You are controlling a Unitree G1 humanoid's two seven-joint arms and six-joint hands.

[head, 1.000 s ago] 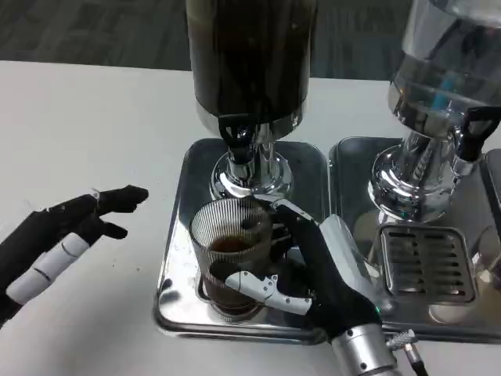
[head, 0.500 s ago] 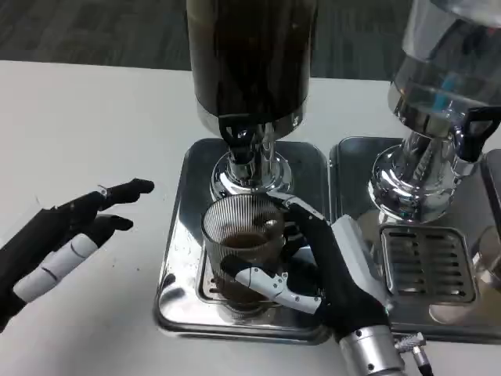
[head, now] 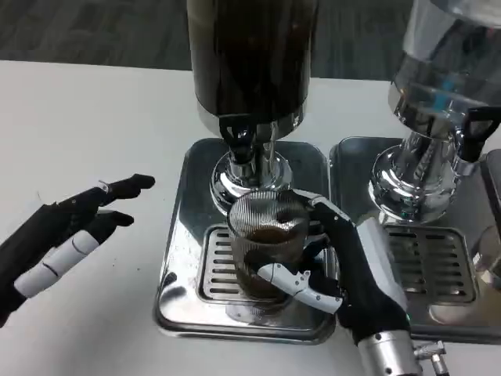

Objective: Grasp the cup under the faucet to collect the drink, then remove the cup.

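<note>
The right hand is holding the ribbed clear glass cup, with its fingers wrapped around the lower wall and the far side. The cup is carrying some dark brown drink. Compared with one second ago, the cup is now sitting further to the right and further back over the slotted grille of the shiny metal drip tray, and the hand has travelled with it. More of the grille is showing on the left of the cup than before.

The cup is now standing just in front of the chrome foot of the tall dark drink dispenser, nearly below its black faucet. To my judgement this is the step of taking the cup away from under the faucet, and the collecting is finished.

The left hand is hovering over the white table, holding nothing, fingers stretched and a little apart, and it has hardly moved.
</note>
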